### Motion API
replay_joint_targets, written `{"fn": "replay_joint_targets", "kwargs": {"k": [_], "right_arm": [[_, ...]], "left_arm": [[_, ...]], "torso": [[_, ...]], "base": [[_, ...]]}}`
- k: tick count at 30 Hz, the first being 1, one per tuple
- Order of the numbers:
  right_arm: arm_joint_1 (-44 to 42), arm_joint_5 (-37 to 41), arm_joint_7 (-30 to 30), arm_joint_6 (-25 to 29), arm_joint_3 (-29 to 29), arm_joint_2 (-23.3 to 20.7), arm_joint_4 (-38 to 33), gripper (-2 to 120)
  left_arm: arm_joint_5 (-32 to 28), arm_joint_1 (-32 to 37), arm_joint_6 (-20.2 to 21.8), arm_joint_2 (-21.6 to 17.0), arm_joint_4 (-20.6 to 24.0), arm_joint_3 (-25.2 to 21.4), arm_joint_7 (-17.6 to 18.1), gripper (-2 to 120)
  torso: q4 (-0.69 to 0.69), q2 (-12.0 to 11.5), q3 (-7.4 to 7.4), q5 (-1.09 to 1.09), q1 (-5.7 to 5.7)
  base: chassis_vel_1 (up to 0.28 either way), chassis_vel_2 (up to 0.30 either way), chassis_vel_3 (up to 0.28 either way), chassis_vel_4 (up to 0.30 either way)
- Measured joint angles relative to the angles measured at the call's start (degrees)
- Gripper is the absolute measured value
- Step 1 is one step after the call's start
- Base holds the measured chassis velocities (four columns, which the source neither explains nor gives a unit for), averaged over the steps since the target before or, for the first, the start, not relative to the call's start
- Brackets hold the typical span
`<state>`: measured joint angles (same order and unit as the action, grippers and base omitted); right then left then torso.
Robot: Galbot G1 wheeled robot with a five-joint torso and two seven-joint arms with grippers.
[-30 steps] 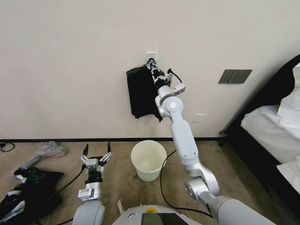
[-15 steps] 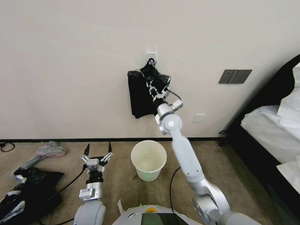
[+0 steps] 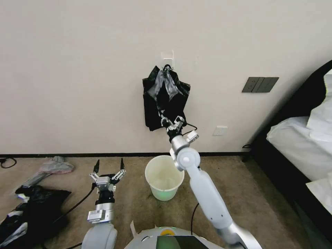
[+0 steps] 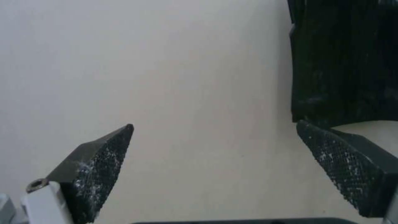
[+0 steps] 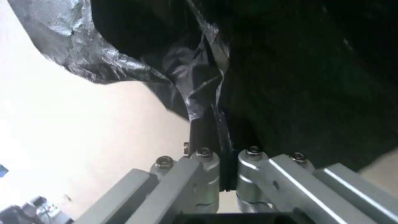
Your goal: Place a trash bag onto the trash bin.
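Observation:
The trash bag (image 3: 166, 84) is a thin black film with a grey sheen. It is stretched from the wall hook (image 3: 167, 65) down to my right gripper (image 3: 169, 122), which is shut on its lower end. In the right wrist view the closed fingers (image 5: 203, 130) pinch the film (image 5: 182, 71) in front of the dark bundle (image 5: 311, 77). The cream-white trash bin (image 3: 164, 177) stands open on the carpet directly below that gripper. My left gripper (image 3: 108, 165) is open, points up left of the bin, and holds nothing (image 4: 214, 124).
The thicker bundle of black bags (image 3: 154, 110) hangs on the wall behind the stretched film. A black heap (image 3: 31, 207) and grey plastic (image 3: 52, 166) lie on the floor at the left. A bed (image 3: 304, 138) borders the right. A cable (image 3: 192, 214) runs across the carpet.
My right gripper has come down from hook height to near the lower edge of the hanging bundle, drawing a film of bag out of the bundle. The left arm has stayed still.

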<state>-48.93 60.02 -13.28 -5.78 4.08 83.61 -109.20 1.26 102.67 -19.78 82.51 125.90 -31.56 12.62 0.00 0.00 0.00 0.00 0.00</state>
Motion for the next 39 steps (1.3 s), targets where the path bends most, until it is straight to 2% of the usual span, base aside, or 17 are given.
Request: {"fn": "replay_joint_targets", "kwargs": {"k": [11,23,39], "right_arm": [[-8.67,-6.21,1.67,0.11,-1.38,-3.39,-3.97,0],[-17.16,-13.55,3.37,1.06,-3.60,-10.01,-10.47,0],[-24.64,-20.65,5.71,4.19,-5.14,-13.19,-12.37,0]], "left_arm": [[0.79,-0.12,-0.04,0.38,-0.35,1.29,-0.01,100],[1.34,-0.49,0.00,-0.01,-0.67,2.72,-0.06,100],[1.71,-0.82,0.29,-0.76,-0.57,3.47,-0.12,100]], "torso": [[0.00,0.00,0.00,0.01,0.00],[0.00,0.00,-0.01,0.00,0.00],[0.00,0.00,0.00,0.00,0.00]], "base": [[0.000,0.000,0.000,0.000],[0.000,0.000,0.000,0.000],[0.000,0.000,0.000,0.000]]}}
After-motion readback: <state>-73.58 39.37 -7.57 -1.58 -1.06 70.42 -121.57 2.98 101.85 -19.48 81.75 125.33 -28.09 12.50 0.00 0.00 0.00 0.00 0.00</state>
